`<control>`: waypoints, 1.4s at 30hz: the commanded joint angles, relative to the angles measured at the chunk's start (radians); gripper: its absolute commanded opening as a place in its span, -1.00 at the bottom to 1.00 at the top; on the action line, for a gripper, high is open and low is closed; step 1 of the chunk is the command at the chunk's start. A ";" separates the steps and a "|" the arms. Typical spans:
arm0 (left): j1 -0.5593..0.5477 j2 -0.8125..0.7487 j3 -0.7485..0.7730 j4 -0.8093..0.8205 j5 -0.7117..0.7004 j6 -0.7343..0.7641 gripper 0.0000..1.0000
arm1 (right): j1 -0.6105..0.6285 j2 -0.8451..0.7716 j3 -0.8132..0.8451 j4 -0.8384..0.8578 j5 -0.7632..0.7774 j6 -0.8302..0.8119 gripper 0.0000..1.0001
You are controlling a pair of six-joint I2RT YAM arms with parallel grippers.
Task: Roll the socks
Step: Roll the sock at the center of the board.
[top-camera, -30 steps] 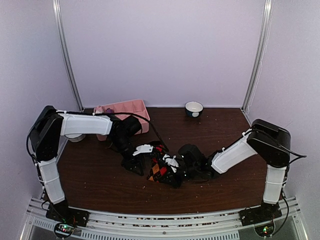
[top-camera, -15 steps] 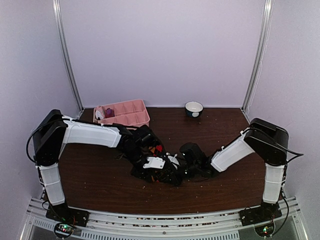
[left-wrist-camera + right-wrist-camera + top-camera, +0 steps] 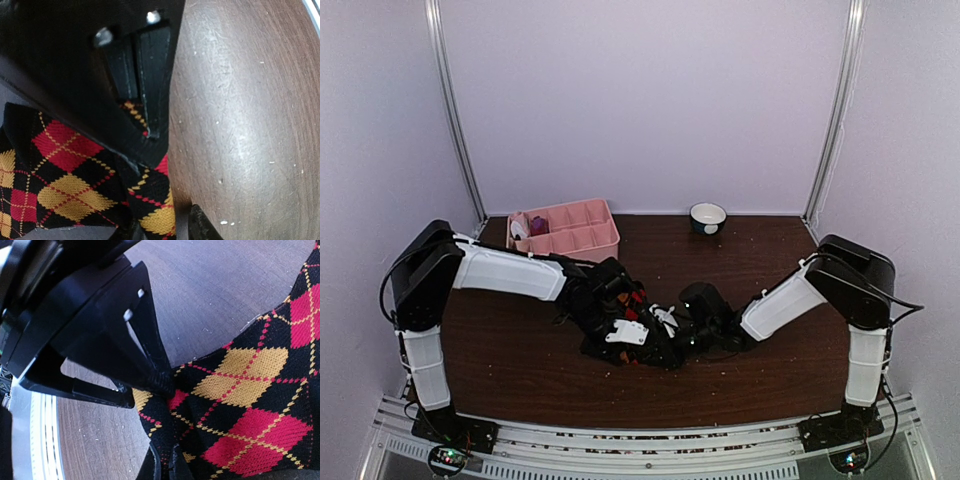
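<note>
Left end effector [image 3: 140,119]: fingers partly open around a fold of the black argyle socks [image 3: 65,170]. Right end effector [image 3: 161,384]: clamped on argyle fabric. Socks lie bunched mid-surface [image 3: 750,260], between both arms. Pink tray [image 3: 582,238] sits back left.

Socks [image 3: 65,195] mid-table, open table [image 3: 775,385] right, tray [image 3: 585,244] and bowl [image 3: 708,216] at back

White shells over black joints on left arm [image 3: 505,272] and right arm [image 3: 785,308]; thin black cables [image 3: 380,290]; left gripper [image 3: 146,131] black, wedge-shaped, two silver screws [image 3: 103,36].
</note>
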 commanded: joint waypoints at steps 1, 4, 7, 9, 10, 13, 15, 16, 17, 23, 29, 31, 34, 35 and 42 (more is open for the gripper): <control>-0.011 -0.013 0.005 0.028 0.021 -0.035 -0.31 | -0.004 0.063 -0.020 -0.164 0.046 0.010 -1.00; -0.010 -0.036 0.015 0.022 0.016 -0.055 -0.23 | -0.006 0.064 -0.022 -0.171 0.043 0.004 -1.00; -0.010 -0.053 0.014 0.014 0.028 -0.059 -0.21 | -0.008 0.063 -0.022 -0.176 0.040 0.002 -1.00; -0.010 -0.057 0.014 0.005 0.044 -0.059 -0.21 | -0.008 0.064 -0.021 -0.176 0.035 0.004 -1.00; -0.010 -0.057 0.014 0.001 0.050 -0.056 -0.22 | -0.008 0.064 -0.022 -0.175 0.035 0.005 -1.00; -0.010 -0.056 0.018 -0.006 0.068 -0.055 -0.25 | -0.010 0.066 -0.019 -0.174 0.028 0.007 -1.00; -0.010 -0.051 0.025 -0.014 0.085 -0.053 -0.29 | -0.010 0.067 -0.021 -0.173 0.026 0.009 -1.00; -0.010 -0.043 0.030 -0.021 0.092 -0.052 -0.33 | -0.010 0.067 -0.021 -0.173 0.024 0.010 -1.00; -0.010 -0.033 0.036 -0.028 0.097 -0.052 -0.37 | -0.010 0.069 -0.021 -0.173 0.023 0.011 -1.00; -0.010 0.019 0.039 -0.035 0.089 -0.054 -0.46 | -0.014 0.068 -0.025 -0.169 0.017 0.013 -1.00; -0.010 0.069 0.059 -0.025 0.046 -0.072 -0.62 | -0.017 0.067 -0.025 -0.160 0.006 0.022 -1.00; -0.008 0.083 0.071 -0.039 0.051 -0.080 -0.80 | -0.017 0.061 -0.028 -0.160 0.006 0.021 -1.00; 0.008 0.112 0.111 -0.106 0.109 -0.095 -1.00 | -0.017 0.029 -0.053 -0.137 0.029 0.009 -1.00; 0.016 0.125 0.128 -0.133 0.133 -0.102 -1.00 | -0.018 0.012 -0.072 -0.110 0.042 0.008 -1.00; 0.075 0.267 0.246 -0.328 0.287 -0.155 -1.00 | -0.014 -0.119 -0.218 0.125 0.149 -0.004 -0.65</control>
